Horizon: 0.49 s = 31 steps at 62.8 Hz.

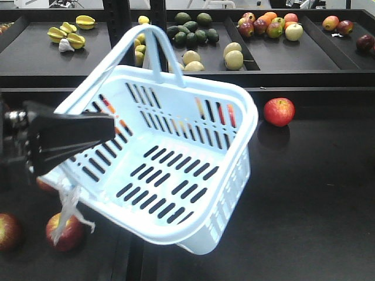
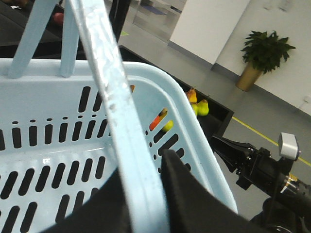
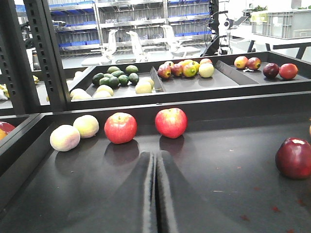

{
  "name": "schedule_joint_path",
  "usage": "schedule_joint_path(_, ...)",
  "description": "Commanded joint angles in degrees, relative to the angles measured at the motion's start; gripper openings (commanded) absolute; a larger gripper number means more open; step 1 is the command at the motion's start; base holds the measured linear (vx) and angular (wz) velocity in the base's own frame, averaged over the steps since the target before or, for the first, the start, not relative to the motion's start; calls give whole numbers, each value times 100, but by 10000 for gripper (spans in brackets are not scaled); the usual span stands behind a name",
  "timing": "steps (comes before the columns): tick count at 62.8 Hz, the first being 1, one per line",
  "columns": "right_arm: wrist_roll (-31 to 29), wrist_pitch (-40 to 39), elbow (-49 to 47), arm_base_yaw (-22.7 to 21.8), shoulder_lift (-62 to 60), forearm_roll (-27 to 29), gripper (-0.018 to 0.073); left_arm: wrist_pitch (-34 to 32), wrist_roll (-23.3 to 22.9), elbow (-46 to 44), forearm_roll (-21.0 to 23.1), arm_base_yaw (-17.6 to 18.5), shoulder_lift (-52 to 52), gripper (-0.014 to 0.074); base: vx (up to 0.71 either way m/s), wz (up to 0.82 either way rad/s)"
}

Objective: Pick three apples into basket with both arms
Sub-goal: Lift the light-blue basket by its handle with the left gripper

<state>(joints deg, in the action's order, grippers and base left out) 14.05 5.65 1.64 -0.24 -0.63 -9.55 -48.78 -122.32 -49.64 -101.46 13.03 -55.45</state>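
My left gripper [image 1: 108, 130] holds the pale blue basket [image 1: 234, 105] tilted in the air, its slotted inside empty. In the left wrist view the left gripper [image 2: 143, 167] is shut on a pale blue bar of the basket [image 2: 29, 102]. One red apple [image 1: 279, 111] lies on the dark shelf to the basket's right. Two more apples [image 1: 65, 232] [image 1: 6, 232] lie below its left corner. My right gripper [image 3: 156, 154] is shut with nothing in it, low over the shelf. Ahead of it sit two red apples [image 3: 120, 127] [image 3: 171, 122], and a darker apple [image 3: 294, 158] lies to the right.
Two pale round fruits [image 3: 64, 137] lie left of the red apples. The raised back shelf [image 1: 187, 73] carries trays of avocados [image 1: 193, 32], yellow fruit [image 1: 70, 35] and mixed apples [image 1: 269, 26]. A dark upright post [image 3: 46, 53] stands at the left.
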Motion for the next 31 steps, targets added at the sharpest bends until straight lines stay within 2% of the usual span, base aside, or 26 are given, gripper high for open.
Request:
schedule_joint_path(1,-44,-426,81,-32,-58,-56,-1,265,-87,84,34,13,180,-8,0,0)
schedule_joint_path(11,-44,-426,81,-32,-58,-56,-1,200,-82,179,271,13,111,-8,0,0)
schedule_joint_path(31,-44,-426,81,-32,-58,-56,-1,-148,-82,179,149,13,111,-8,0,0)
